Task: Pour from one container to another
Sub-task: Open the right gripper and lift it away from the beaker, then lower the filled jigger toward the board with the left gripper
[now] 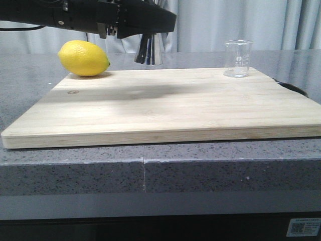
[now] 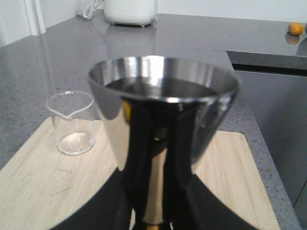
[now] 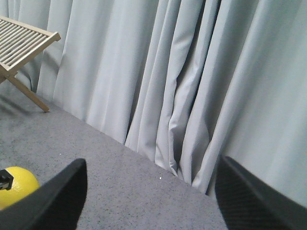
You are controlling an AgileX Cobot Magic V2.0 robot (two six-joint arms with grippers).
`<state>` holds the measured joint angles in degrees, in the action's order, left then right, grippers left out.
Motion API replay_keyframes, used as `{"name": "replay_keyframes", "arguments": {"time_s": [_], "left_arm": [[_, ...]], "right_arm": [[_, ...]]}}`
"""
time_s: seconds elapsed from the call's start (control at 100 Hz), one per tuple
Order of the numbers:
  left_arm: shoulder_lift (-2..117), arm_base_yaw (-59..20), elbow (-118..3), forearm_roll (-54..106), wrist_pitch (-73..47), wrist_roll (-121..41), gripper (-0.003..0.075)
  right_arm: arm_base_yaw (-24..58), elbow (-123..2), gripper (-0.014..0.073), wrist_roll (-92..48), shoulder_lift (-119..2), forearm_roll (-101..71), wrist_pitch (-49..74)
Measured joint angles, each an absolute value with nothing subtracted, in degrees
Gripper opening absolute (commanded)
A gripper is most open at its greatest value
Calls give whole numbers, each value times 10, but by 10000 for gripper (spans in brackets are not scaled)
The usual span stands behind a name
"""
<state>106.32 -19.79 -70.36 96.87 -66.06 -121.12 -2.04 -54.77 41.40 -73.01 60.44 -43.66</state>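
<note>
Grey speckled worktop point(image 1: 200, 173) under pale curtains, wooden board point(image 1: 165, 108) on it, left gripper point(image 1: 150, 42) clamped on steel jigger point(image 2: 163, 124) raised above board's rear, glass beaker point(image 1: 237, 58) upright at far right corner, lemon point(image 1: 83, 58) far left, right gripper point(image 3: 148, 196) spread wide, holding nothing.

Jigger: the shiny steel jigger point(image 2: 163, 129) fills the middle of the view, upright, its round open mouth uppermost, narrowing toward its waist.
End effector: the left end effector point(image 2: 153, 211) has dark fingers point(image 2: 103, 206) closed on either side of the jigger's lower cone.
Beaker: the clear glass beaker point(image 2: 72, 122) stands upright on the board, apart from the jigger, pour lip facing the camera.
Board: the pale wooden cutting board point(image 2: 38, 187) lies under both.
Counter: the grey speckled counter point(image 2: 48, 62) surrounds the board; a white appliance point(image 2: 130, 10) and a small orange fruit point(image 2: 295, 28) sit far back.
</note>
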Motion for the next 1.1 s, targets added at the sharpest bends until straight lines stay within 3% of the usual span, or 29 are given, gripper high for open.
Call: {"name": "replay_keyframes", "arguments": {"time_s": [0.54, 1.1], "left_arm": [[1063, -146, -704, 980, -664, -1216, -18], [1100, -145, -699, 1002, -663, -1235, -18]], "right_arm": [[-20, -548, 503, 443, -715, 625, -435], [-20, -548, 503, 445, -715, 629, -425]]}}
